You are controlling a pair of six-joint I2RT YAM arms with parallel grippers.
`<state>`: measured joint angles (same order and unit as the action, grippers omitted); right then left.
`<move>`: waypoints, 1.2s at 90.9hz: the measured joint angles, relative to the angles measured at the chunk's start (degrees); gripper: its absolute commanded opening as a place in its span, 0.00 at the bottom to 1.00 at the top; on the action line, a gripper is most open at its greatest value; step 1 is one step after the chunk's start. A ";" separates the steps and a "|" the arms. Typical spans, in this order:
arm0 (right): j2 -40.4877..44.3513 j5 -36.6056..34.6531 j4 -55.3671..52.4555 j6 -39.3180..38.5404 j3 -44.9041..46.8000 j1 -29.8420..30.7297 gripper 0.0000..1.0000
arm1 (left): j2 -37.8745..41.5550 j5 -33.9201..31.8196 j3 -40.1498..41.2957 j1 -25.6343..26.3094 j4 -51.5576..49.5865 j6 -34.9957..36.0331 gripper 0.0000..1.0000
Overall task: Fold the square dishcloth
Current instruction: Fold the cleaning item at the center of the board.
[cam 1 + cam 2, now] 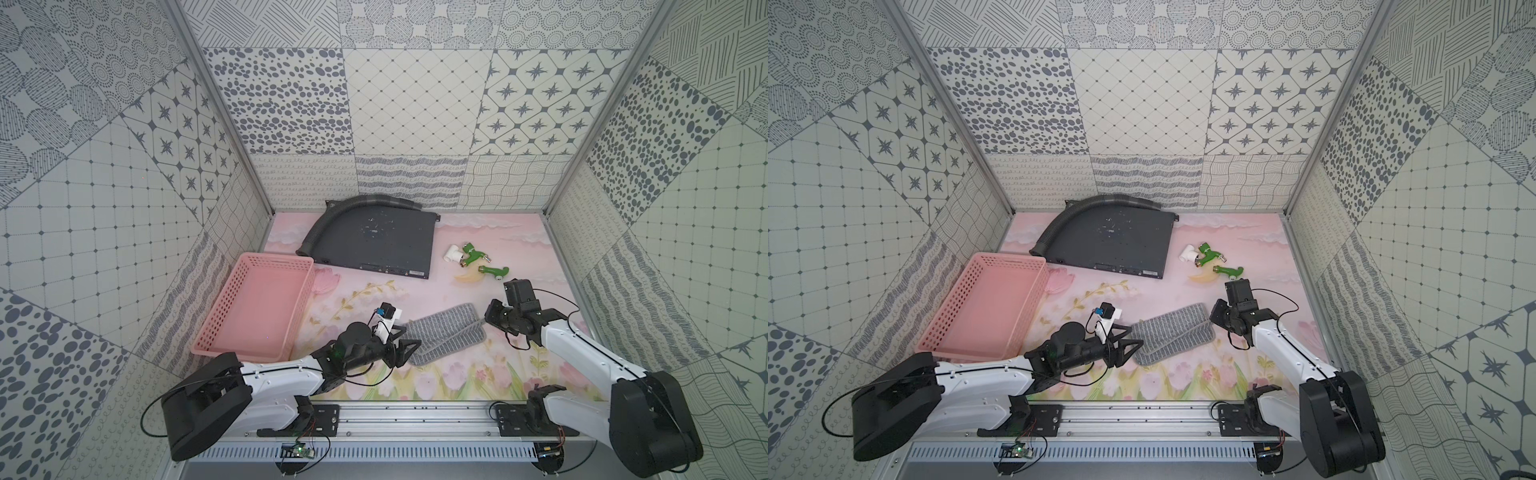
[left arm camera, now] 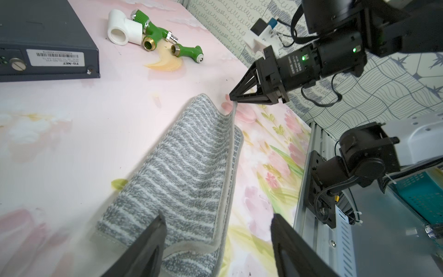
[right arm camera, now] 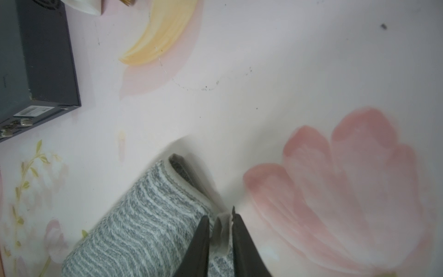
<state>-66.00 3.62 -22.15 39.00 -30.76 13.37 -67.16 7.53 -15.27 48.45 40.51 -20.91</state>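
— What's over on the left?

— A basket point(image 1: 270, 259) (pink, all holes) on the table point(image 1: 519, 249) by the left wall. Behind it and further in, a dark box point(image 1: 374, 245) lies flat near the back wall, with a ribbed hose point(image 1: 332, 216) curving over its back left corner.

— And the left arm?

— It reaches in past the basket. The left gripper point(image 1: 411, 336) sits at the left end of the cloth point(image 1: 444, 332) with its jaws well apart. From its own wrist view, the left gripper point(image 2: 217, 217) holds nothing: the near corner of the cloth point(image 2: 182, 163) lies by one finger point(image 2: 143, 247), and the other finger point(image 2: 294, 251) stands off over bare table.

— So where is the cloth?

— Near the front, in the middle, between the two grippers. It is grey with pale stripes and folded over on itself. The top layer doesn't quite cover the bottom one, so in both top views a strip of the bottom layer shows along the near side.

— Further right?

— Towards the back, right of the box, some green taps point(image 1: 473, 255) and a white pipe fitting point(image 1: 451, 252), well apart from the cloth.

— And the right arm?

— The right gripper point(image 1: 485, 320) is at the right end of the cloth. Its jaws are nearly together, with the hem between them. In the right wrist view, the right gripper point(image 3: 220, 214) has that pale edge standing up in the narrow gap. In the left wrist view, that corner is lifted up to the tips of the right gripper point(image 2: 233, 98).
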 measured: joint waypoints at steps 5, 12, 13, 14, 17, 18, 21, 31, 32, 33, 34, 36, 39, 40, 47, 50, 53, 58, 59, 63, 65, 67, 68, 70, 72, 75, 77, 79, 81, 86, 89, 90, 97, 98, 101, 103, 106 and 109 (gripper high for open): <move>0.59 -0.02 -0.46 0.63 0.31 0.00 0.32 | 0.90 -0.55 -1.27 0.17 -2.25 -0.20 0.64; 1.60 -0.11 -1.14 1.07 0.48 0.00 0.35 | 1.27 -1.64 -3.69 0.92 -6.12 -0.46 0.59; 1.75 -0.17 -1.29 1.14 0.48 0.00 0.36 | 1.25 -1.81 -4.07 1.07 -6.60 -0.39 0.58; 1.97 -0.22 -1.40 1.16 0.48 0.00 0.36 | 1.20 -2.01 -4.48 1.25 -7.15 -0.50 0.57; 2.54 -0.33 -1.84 1.38 0.48 0.00 0.38 | 0.94 -2.56 -5.75 1.84 -8.66 -0.61 0.56; 2.71 -0.42 -1.95 1.33 0.48 0.00 0.38 | 0.83 -2.71 -6.19 2.01 -9.18 -0.61 0.56; 3.23 -0.68 -2.34 1.46 0.48 0.00 0.39 | 0.39 -3.10 -7.23 2.60 -10.32 -0.68 0.54; 5.51 -1.70 -4.24 1.73 0.48 0.00 0.40 | -2.62 -4.68 -11.63 5.22 -14.40 -1.20 0.48; 5.84 -1.81 -4.52 1.77 0.48 0.00 0.40 | -3.06 -4.83 -12.07 5.51 -14.73 -1.36 0.47; 6.03 -1.92 -4.70 1.77 0.48 0.00 0.40 | -3.48 -5.05 -12.50 5.79 -15.17 -1.42 0.46; 6.23 -2.03 -4.92 1.77 0.48 0.00 0.40 | -3.87 -5.11 -12.90 6.08 -15.47 -1.44 0.45; 6.69 -2.25 -5.33 1.77 0.48 0.00 0.40 | -4.76 -5.49 -13.77 6.64 -16.13 -1.66 0.44; 7.37 -2.62 -6.01 1.77 0.48 0.00 0.39 | -5.86 -5.77 -14.71 7.30 -16.81 -2.03 0.41; 7.56 -2.73 -6.23 1.75 0.48 0.00 0.38 | -6.27 -5.90 -15.06 7.52 -17.09 -2.05 0.40; 8.79 -3.30 -7.96 1.68 0.33 0.00 0.33 | -9.16 -6.62 -17.14 8.90 -18.82 -3.02 0.38; 9.18 -3.48 -8.66 1.66 0.20 0.00 0.32 | -10.25 -6.95 -17.84 9.35 -19.34 -3.41 0.37; 9.53 -3.58 -9.20 1.66 0.04 0.00 0.30 | -11.23 -7.13 -18.43 9.75 -19.93 -3.87 0.37; 9.92 -3.63 -9.77 1.86 -0.04 0.00 0.29 | -12.57 -7.39 -19.21 10.23 -20.83 -4.66 0.37; 10.01 -3.65 -9.88 1.79 -0.07 0.00 0.29 | -12.87 -7.43 -19.37 10.34 -21.03 -4.70 0.37; 10.29 -3.58 -10.29 1.97 -0.07 0.00 0.29 | -13.94 -7.65 -19.91 10.67 -21.84 -5.38 0.37; 10.47 -3.56 -10.49 2.03 -0.07 0.00 0.29 | -14.43 -7.91 -20.13 10.82 -22.25 -5.75 0.37; 10.56 -3.48 -10.67 2.16 -0.07 0.00 0.29 | -14.84 -8.11 -20.33 10.88 -22.73 -6.08 0.36; 10.60 -3.45 -10.75 2.16 -0.07 0.00 0.29 | -15.04 -8.24 -20.41 10.91 -22.93 -6.19 0.36; 10.67 -3.43 -10.86 2.23 -0.07 0.00 0.30 | -15.34 -8.52 -20.55 10.95 -23.41 -6.58 0.36; 10.69 -3.34 -10.95 2.36 -0.07 0.00 0.31 | -15.63 -8.81 -20.65 10.99 -23.89 -6.99 0.36; 10.69 -3.21 -11.10 2.47 -0.07 0.00 0.33 | -15.96 -9.29 -20.79 11.02 -24.65 -7.69 0.37; 10.69 -3.19 -11.19 2.54 -0.07 0.00 0.33 | -16.09 -9.57 -20.83 11.06 -25.05 -7.96 0.37; 10.69 -3.17 -11.28 2.58 -0.07 0.00 0.34 | -16.20 -10.03 -20.90 11.08 -25.57 -8.39 0.37; 10.67 -3.08 -11.34 2.62 -0.07 0.00 0.34 | -16.31 -10.43 -20.96 11.10 -26.16 -8.87 0.37; 10.49 -2.99 -11.47 2.62 -0.07 0.00 0.34 | -16.44 -11.34 -21.16 11.13 -27.61 -9.77 0.38; 10.29 -2.97 -11.50 2.64 -0.07 0.02 0.34 | -16.50 -11.80 -21.22 11.15 -28.24 -10.36 0.38; 10.12 -2.97 -11.52 2.62 -0.07 0.04 0.34 | -16.52 -11.96 -21.27 11.15 -28.50 -10.47 0.38; 9.20 -2.95 -11.47 2.67 -0.07 0.09 0.34 | -16.81 -13.14 -21.42 11.15 -30.16 -11.34 0.38; 9.01 -2.93 -11.43 2.64 -0.07 0.11 0.34 | -16.83 -13.25 -21.44 11.15 -30.40 -11.52 0.38; 8.44 -2.89 -11.39 2.69 -0.07 0.15 0.34 | -17.05 -13.55 -21.51 11.15 -30.99 -11.93 0.38; 8.11 -2.84 -11.37 2.69 -0.07 0.20 0.34 | -17.14 -13.73 -21.59 11.15 -31.36 -12.11 0.38; 7.63 -2.82 -11.28 2.78 -0.07 0.26 0.34 | -17.42 -14.01 -21.73 11.15 -31.93 -12.44 0.38; 7.23 -2.80 -11.17 2.82 -0.07 0.44 0.34 | -17.75 -14.27 -21.90 11.15 -32.41 -12.79 0.38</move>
<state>-58.76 0.82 -33.32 41.82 -30.83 13.80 -84.90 -6.74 -37.17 59.59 8.10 -33.69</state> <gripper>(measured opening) 0.341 0.383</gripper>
